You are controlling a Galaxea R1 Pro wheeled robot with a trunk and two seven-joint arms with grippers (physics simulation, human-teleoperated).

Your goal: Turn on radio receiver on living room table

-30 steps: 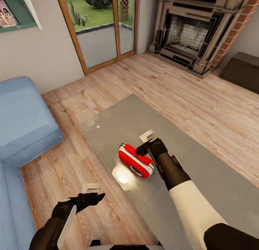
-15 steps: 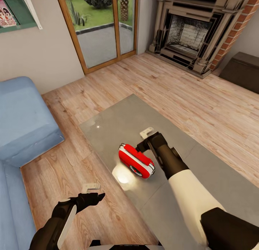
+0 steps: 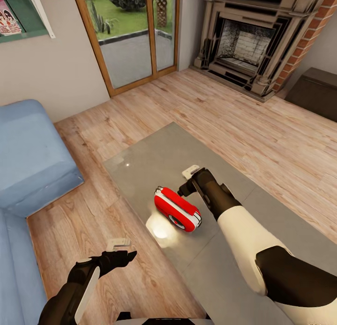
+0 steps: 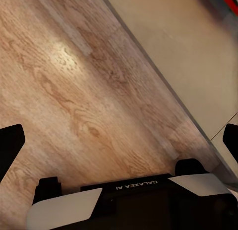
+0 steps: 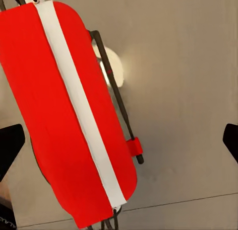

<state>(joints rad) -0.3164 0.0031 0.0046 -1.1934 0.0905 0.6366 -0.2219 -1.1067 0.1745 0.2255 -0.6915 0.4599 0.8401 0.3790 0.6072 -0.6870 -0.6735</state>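
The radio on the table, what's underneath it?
The radio lies directly on the glossy grey table, with a bright reflection beside it. The patch of tabletop beneath the radio itself is covered.

**Even daylight, one hot spot on the glossy top**

Soft, bright light is filling the room, with daylight showing through the glass door (image 3: 135, 34). A white glare patch is glowing on the table (image 3: 154, 161) beside the radio receiver (image 3: 177, 209). Shadows are staying faint. Wrist views are looking slightly soft.
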